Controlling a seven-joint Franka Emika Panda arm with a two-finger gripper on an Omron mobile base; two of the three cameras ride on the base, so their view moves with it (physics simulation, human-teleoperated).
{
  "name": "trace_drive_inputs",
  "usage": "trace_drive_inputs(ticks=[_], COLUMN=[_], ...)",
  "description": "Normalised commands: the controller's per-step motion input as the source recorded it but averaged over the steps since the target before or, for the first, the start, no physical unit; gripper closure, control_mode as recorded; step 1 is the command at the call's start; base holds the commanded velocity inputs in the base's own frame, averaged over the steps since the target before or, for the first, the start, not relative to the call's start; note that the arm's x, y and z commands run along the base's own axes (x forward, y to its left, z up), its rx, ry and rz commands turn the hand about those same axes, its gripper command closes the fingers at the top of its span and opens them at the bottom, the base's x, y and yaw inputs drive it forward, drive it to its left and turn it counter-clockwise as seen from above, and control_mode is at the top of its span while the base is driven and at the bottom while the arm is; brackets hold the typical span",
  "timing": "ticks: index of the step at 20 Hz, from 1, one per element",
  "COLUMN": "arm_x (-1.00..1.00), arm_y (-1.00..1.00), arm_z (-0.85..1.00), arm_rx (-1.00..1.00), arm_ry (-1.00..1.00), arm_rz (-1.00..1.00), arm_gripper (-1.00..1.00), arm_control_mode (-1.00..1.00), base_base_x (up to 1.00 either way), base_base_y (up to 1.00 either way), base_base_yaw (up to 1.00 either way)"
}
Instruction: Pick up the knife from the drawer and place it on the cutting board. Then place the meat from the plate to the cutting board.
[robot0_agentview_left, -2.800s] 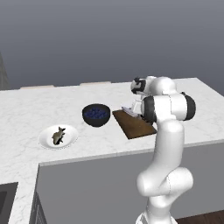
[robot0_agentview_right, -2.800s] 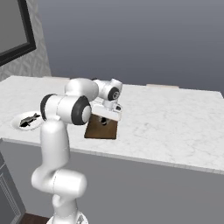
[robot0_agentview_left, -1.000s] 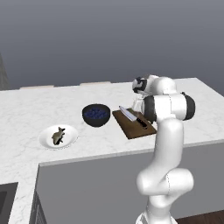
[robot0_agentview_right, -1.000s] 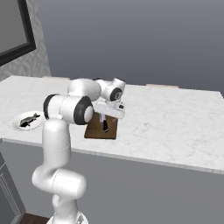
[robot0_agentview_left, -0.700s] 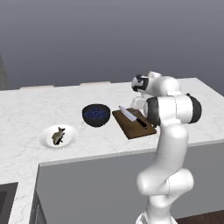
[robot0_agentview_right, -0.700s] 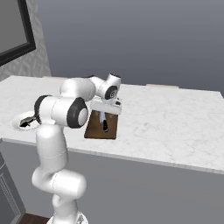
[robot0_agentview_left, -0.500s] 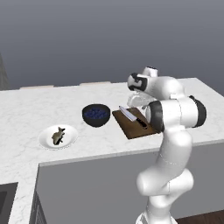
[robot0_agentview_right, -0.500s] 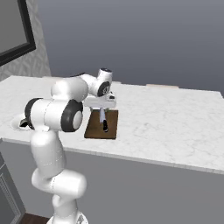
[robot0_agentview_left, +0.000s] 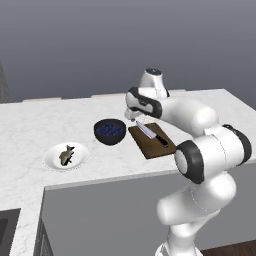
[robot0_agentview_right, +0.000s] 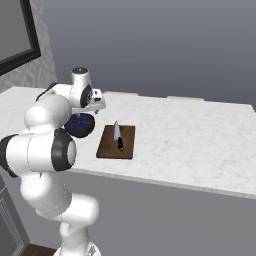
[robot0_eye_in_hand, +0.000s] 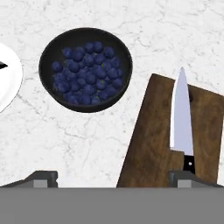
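Knife flat on cutting board, first half done; end effector wide open, empty, beside blueberry bowl, meat waiting on plate.

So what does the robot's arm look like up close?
The arm is glossy white and chunky, made of rounded tube pieces with dark bands at the joints. Its gripper ends in two small dark grey fingertips. No cables are visible.

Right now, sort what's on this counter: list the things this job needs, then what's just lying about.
Needed:
knife, lying on the cutting board
meat, on the plate
gripper, open

Lying about:
bowl of blueberries
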Motion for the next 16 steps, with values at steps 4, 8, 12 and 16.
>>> trace_drive_inputs(ticks=[4,8,12,16], arm_x=[-0.27,-0.09,-0.27,-0.22], arm_y=[1.0,1.0,1.0,0.94], arm_z=[0.31,0.24,0.19,0.01], arm_rx=[0.03,0.2,0.03,0.0], arm_ry=[-0.04,0.0,0.0,0.01], arm_rz=[-0.01,-0.04,-0.38,-0.47], arm_gripper=[-1.0,-1.0,-1.0,-1.0], arm_control_mode=[-1.0,-1.0,-1.0,-1.0], base_base_x=[0.0,0.0,0.0,0.0], base_base_y=[0.0,0.0,0.0,0.0], base_base_yaw=[0.0,0.0,0.0,0.0])
